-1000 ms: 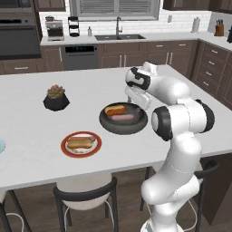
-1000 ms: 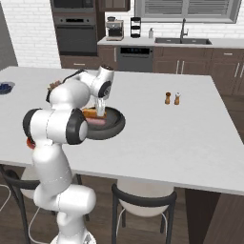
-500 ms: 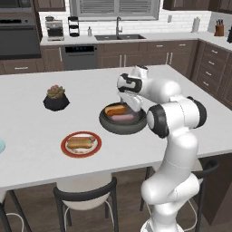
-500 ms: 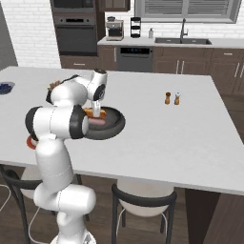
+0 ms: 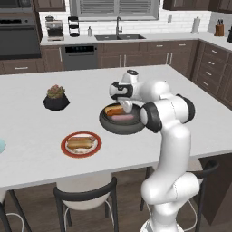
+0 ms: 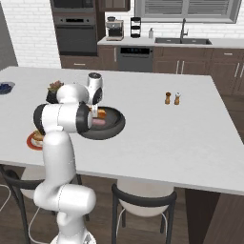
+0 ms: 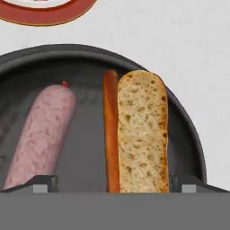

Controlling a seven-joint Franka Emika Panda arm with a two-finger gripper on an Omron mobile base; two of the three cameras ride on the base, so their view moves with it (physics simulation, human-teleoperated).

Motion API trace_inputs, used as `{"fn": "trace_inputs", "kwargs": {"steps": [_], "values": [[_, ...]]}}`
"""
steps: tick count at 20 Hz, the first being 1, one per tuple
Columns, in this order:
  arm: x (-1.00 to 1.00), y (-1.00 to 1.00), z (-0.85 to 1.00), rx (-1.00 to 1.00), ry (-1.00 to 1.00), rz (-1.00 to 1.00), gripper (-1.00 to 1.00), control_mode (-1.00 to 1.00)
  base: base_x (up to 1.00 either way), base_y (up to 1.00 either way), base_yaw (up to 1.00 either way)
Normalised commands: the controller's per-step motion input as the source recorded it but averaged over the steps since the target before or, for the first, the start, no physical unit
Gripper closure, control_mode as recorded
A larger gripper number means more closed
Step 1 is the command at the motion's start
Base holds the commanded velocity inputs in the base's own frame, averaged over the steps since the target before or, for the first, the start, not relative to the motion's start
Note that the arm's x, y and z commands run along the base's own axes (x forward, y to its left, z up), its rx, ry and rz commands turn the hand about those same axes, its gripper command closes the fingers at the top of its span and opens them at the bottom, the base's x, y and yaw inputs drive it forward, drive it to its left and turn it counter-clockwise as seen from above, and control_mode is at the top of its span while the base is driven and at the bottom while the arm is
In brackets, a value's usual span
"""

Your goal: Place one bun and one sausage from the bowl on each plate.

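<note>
The dark bowl [image 5: 110, 126] sits mid-counter and holds one bun [image 7: 142, 130] and one sausage [image 7: 42, 134] lying side by side. My gripper [image 5: 126, 108] hangs just above the bowl, pointing down, jaws open wide. In the hand view its fingertips [image 7: 43, 183] straddle the bun, and the gripper [image 7: 114, 185] is centred near the bun's browned edge. The red-rimmed plate [image 5: 66, 150] stands front left of the bowl with a bun [image 5: 81, 142] on it. At the far left edge the pale blue plate [image 5: 1, 146] peeks in. The bowl [image 6: 110, 127] also appears in the right base view.
A black plant pot [image 5: 55, 99] stands at the back left of the bowl. Salt and pepper shakers [image 6: 171, 98] are on the counter's right part. A small bowl of blue berries [image 6: 5, 87] rests at the far left. Stools [image 5: 86, 195] line the front edge.
The hand has swung left from beside the bowl's right rim to over its middle and come lower. The jaws have stayed open; food and plates have not moved.
</note>
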Motion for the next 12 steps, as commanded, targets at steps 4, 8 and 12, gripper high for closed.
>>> {"fn": "trace_inputs", "kwargs": {"steps": [4, 8, 12], "values": [[0.65, -0.02, -0.03, 0.0, 0.22, -0.03, -1.0, -1.0, 0.0, 0.0, 0.0], [0.39, 0.0, -0.27, 0.0, 0.23, 0.0, -1.0, -1.0, 0.0, 0.0, 0.0], [0.03, 0.0, -0.33, 0.0, 0.07, 0.0, -1.0, -1.0, 0.0, 0.0, 0.0]]}}
